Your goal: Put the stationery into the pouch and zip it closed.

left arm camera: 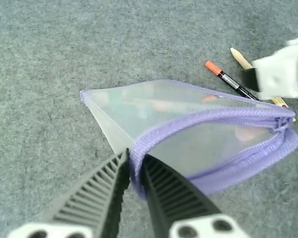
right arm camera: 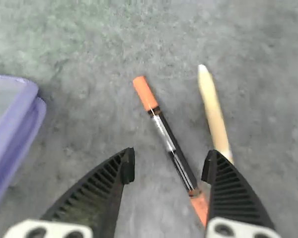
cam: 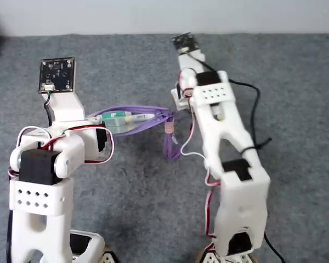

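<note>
The grey, carpet-like surface [cam: 137, 208] carries everything. The translucent pouch [left arm camera: 188, 129], trimmed with a purple zip, sits between the two arms, and some stationery shows dimly through its wall. The left tool [left arm camera: 133, 161] is clamped on the pouch's purple edge at one end. The right tool [right arm camera: 169, 161] gapes wide and holds nothing. It hangs over a black pen [right arm camera: 165, 136] with an orange cap and a cream-coloured stick [right arm camera: 212, 111], both lying just past the pouch's other end.
</note>
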Controlling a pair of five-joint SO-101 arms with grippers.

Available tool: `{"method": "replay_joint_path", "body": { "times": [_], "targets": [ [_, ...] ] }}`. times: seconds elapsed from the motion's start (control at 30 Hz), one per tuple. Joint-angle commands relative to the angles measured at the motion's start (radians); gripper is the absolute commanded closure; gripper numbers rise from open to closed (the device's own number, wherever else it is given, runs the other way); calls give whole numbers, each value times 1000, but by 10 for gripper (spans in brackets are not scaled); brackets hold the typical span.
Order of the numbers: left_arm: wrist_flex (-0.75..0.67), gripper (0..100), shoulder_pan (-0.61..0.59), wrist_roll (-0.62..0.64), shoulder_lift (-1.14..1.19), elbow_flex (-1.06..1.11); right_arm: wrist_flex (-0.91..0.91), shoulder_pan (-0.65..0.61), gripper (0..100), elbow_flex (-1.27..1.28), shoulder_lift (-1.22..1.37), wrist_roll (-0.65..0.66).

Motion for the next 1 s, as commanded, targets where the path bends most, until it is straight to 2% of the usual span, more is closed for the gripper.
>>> {"method": "replay_joint_path", "body": {
  "times": [0.0,0.2,0.37,0.43,0.53,0.57,0.63,0.7,0.97],
  "targets": [
    [3,988,9,9,3,-62,8,-7,768,-172,107,11],
    [5,988,9,9,3,-62,15,5,768,-371,346,11],
    [17,988,9,9,3,-62,147,5,772,-532,493,83],
    [17,988,8,9,3,-62,197,10,823,-601,536,89],
    [17,988,8,9,3,-62,274,19,976,-724,576,91],
    [17,988,8,9,3,-62,305,19,998,-767,584,91],
    [17,988,8,9,2,-62,378,21,965,-845,593,89],
    [17,988,8,9,2,-62,443,21,991,-921,598,89],
    [17,988,9,9,0,-62,647,19,991,-1152,598,87]
  ]
}}
